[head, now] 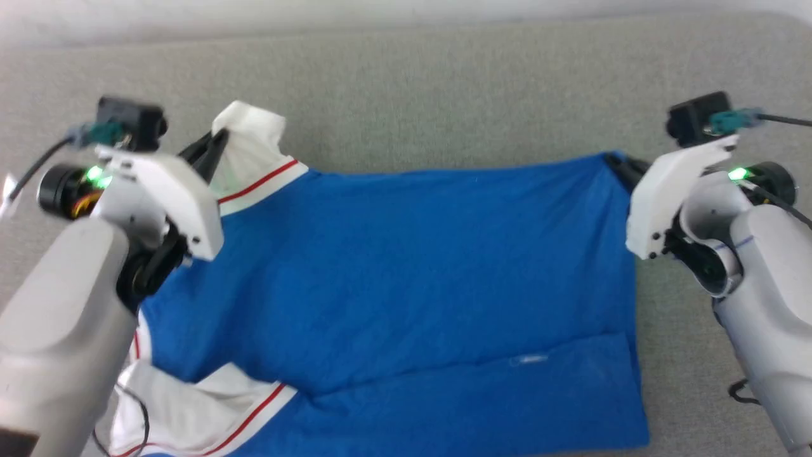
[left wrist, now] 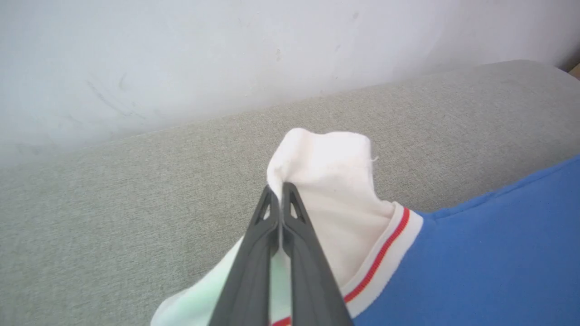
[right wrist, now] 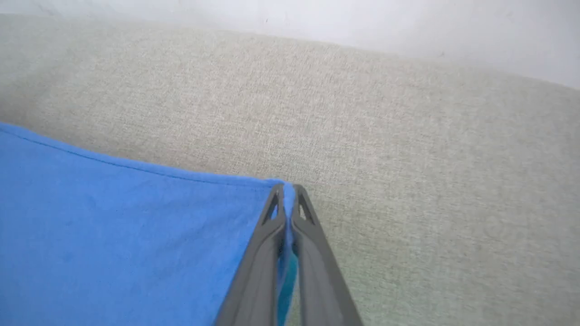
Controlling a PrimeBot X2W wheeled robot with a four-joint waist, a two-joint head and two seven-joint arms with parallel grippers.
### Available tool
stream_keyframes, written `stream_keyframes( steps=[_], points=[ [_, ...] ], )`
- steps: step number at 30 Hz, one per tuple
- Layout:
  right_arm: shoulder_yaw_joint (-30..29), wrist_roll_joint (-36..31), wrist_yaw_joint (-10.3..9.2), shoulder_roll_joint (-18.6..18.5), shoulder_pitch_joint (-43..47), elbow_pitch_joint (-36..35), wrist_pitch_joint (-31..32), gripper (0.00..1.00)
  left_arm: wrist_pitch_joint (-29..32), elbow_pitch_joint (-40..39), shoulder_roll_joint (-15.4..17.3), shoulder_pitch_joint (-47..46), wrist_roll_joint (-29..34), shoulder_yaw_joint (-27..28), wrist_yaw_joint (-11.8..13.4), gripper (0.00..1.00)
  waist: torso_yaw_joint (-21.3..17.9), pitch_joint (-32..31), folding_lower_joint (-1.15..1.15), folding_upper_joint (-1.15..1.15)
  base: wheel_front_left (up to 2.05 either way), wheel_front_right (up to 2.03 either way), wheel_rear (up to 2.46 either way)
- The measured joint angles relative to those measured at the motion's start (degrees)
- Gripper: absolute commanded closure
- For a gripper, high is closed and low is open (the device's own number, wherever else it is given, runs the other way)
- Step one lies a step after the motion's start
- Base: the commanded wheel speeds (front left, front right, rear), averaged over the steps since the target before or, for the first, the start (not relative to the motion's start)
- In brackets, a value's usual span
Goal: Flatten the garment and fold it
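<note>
We are holding the blue T-shirt [head: 406, 266] by its two far corners on the grey fabric surface [head: 444, 95].
Our left hand [head: 214, 143] is pinching the white sleeve [left wrist: 326, 176] at the far left, its dark fingers [left wrist: 253, 253] closed tight on the cloth just beyond the red-striped trim [head: 260, 184]. Our right hand [head: 614, 162] is clamping the blue hem corner at the far right, its fingers pressed together with cloth between them. The shirt is lying spread with a plain blue side up, sleeves toward our left and hem toward our right, its far edge running straight between the two hands. The other white sleeve [head: 190, 406] is lying crumpled beside our left forearm, and a fold line is crossing the near part of the body. A pale wall [left wrist: 181, 54] is rising behind the surface.
</note>
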Motion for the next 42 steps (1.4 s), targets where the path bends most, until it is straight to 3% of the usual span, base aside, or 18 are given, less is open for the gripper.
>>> stream_keyframes(
  steps=[4, 16, 21, 22, 23, 24, 25, 30, 36, 42],
  points=[
    [-2.42, -1.43, 0.00, -0.70, 4.20, -3.63, -3.61, 1.00, -2.80, -3.61, 1.22, 5.62, -0.86, 2.25, 3.34, 1.00, 0.25, -2.83, -0.01, 0.00, 0.00, 0.00, 0.00],
    [-6.87, -1.47, 0.00, 1.43, 27.00, -11.99, -2.99, 1.00, -5.03, -23.03, 5.38, 34.83, -3.88, 3.74, 15.02, 1.00, 1.21, -10.70, -0.02, 0.00, 0.00, 0.00, 0.00],
    [-9.49, -1.62, 0.00, 2.11, 32.54, -12.77, -2.99, 1.00, -4.39, -26.84, 5.52, 43.06, -5.76, 2.79, 17.94, 1.00, 1.68, -12.42, -0.03, 0.00, 0.00, 0.00, 0.00],
    [-10.03, -1.77, 0.00, 2.38, 33.38, -12.99, -3.05, 0.85, -3.99, -27.06, 5.41, 44.10, -6.35, 2.68, 18.14, 0.98, 1.76, -12.66, -0.02, 0.00, 0.00, 0.00, 0.00],
    [-10.59, -1.81, 0.00, 2.83, 34.23, -13.17, -3.03, 0.61, -3.53, -27.20, 5.24, 44.98, -6.79, 2.40, 18.42, 0.66, 1.85, -12.87, -0.02, 0.00, 0.00, 0.00, 0.00],
    [-11.03, -2.07, 0.00, 3.19, 35.14, -13.32, -3.02, 0.24, -3.13, -27.22, 4.99, 45.67, -7.08, 2.13, 18.57, 0.08, 1.95, -13.06, -0.02, 0.00, 0.00, 0.00, 0.00],
    [-11.44, -2.31, 0.00, 3.44, 36.07, -13.49, -3.03, 0.00, -2.80, -27.24, 4.67, 46.19, -7.43, 1.93, 18.60, 0.00, 2.03, -13.22, -0.02, 0.00, 0.00, 0.00, 0.00],
    [-13.66, -3.76, -0.02, 4.97, 40.88, -16.48, -3.79, 0.00, -4.54, -26.64, 3.23, 46.85, -8.03, 1.53, 18.63, 0.00, 2.11, -13.91, -0.01, 0.00, 0.00, 0.00, 0.00],
    [-17.58, -5.19, -0.02, 7.01, 47.91, -27.87, -5.12, 0.00, -15.00, -26.95, 1.01, 47.24, -6.67, 6.32, 20.94, 0.00, 2.49, -14.86, -0.01, 0.00, 0.00, 0.00, 0.00],
    [-22.32, -5.56, -0.02, 7.88, 49.72, -36.02, -1.55, 0.00, -23.43, -27.85, -0.94, 46.99, -4.31, 9.81, 20.35, 0.00, 3.28, -15.47, -0.01, 0.00, 0.00, 0.00, 0.00]
  ],
)
